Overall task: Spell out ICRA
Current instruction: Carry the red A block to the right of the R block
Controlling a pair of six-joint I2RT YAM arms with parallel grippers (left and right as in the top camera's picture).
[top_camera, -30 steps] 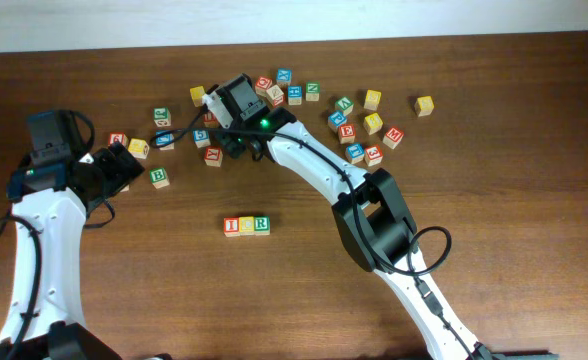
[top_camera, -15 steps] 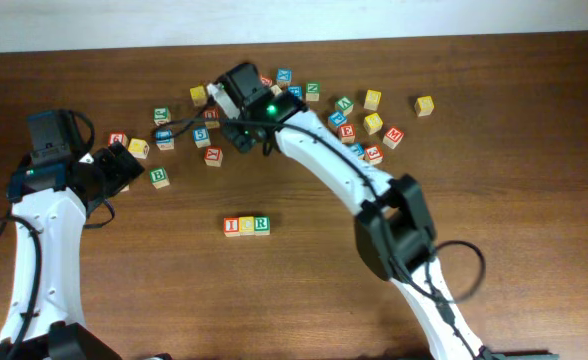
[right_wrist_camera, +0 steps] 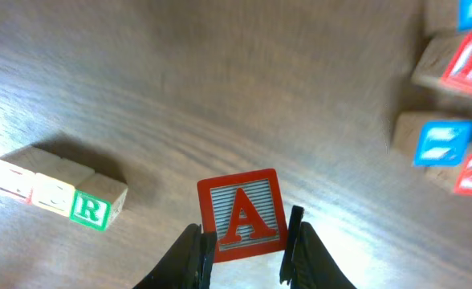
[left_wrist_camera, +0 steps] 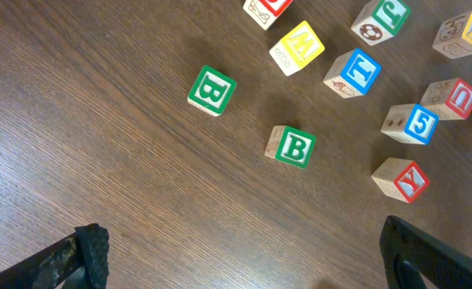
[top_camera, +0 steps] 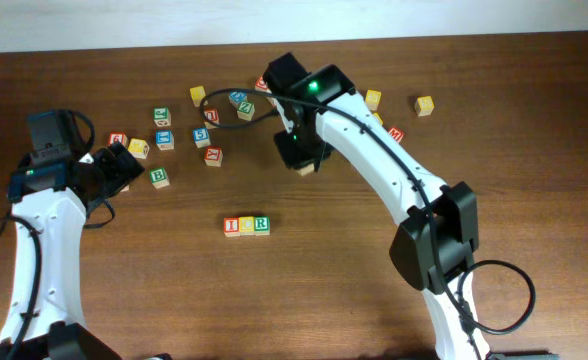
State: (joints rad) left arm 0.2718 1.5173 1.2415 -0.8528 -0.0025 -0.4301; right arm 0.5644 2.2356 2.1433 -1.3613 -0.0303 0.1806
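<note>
The red I (top_camera: 232,226), yellow C (top_camera: 247,225) and green R (top_camera: 262,224) cubes stand touching in a row at the table's middle. In the right wrist view the R (right_wrist_camera: 91,209) ends that row at the lower left. My right gripper (right_wrist_camera: 248,234) is shut on the red A cube (right_wrist_camera: 242,213) and holds it above the table, up and to the right of the row; in the overhead view it (top_camera: 299,158) hides most of the cube. My left gripper (left_wrist_camera: 240,257) is open and empty over bare wood at the left (top_camera: 119,168).
Several loose letter cubes lie scattered along the back, from a red one (top_camera: 117,139) at the left to a yellow one (top_camera: 424,105) at the right. Two green B cubes (left_wrist_camera: 212,89) (left_wrist_camera: 292,147) lie ahead of my left gripper. The table's far edge meets a white wall.
My right gripper has lifted away from the back cluster and swung right and toward the front with the A cube. The left arm has not moved.
</note>
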